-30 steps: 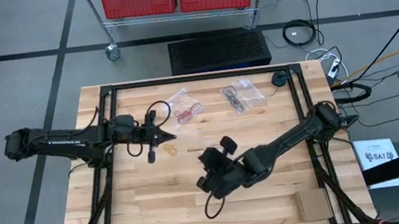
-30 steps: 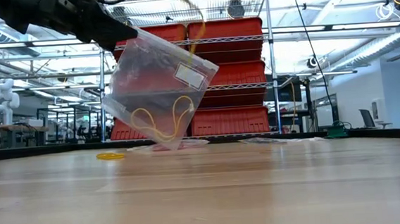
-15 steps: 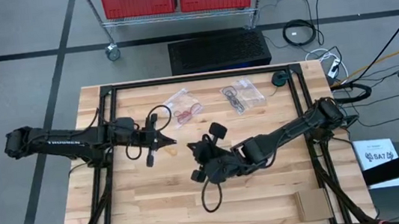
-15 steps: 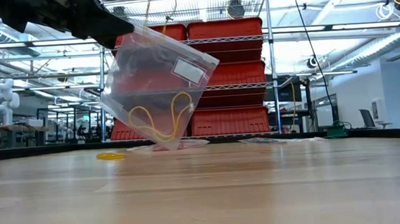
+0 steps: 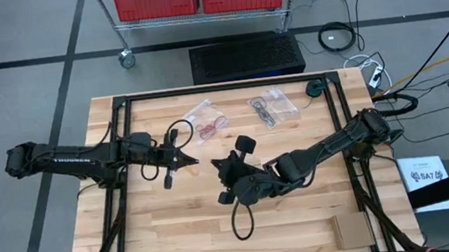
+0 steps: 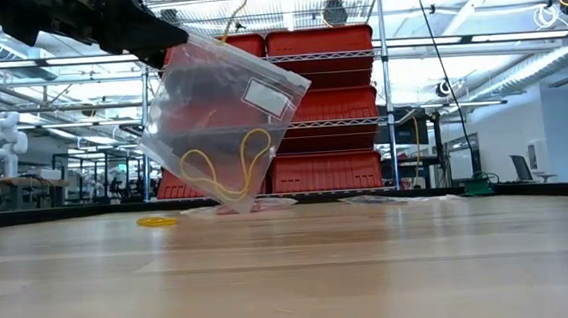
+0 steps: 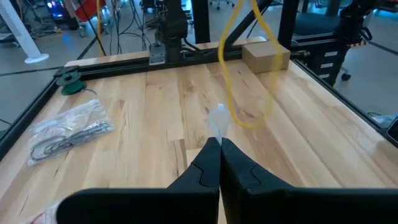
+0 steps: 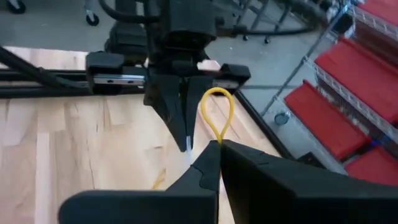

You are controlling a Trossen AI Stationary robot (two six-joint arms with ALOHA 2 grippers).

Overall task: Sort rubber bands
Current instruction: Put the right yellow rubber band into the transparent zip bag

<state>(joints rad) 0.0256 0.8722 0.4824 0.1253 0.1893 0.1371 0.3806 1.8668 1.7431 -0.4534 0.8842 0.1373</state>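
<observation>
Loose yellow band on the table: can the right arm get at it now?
Probably not yet. The right tool is shut on another yellow band, and the left tool holds the clear bag hanging near the loose band, crowding it. The right arm would likely have to release first.

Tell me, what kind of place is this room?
It looks like a robotics lab or workshop. Two robot arms work at a wooden table, a wire shelf holds red bins, cables lie on the floor, and a small white robot stands in the background.
</observation>
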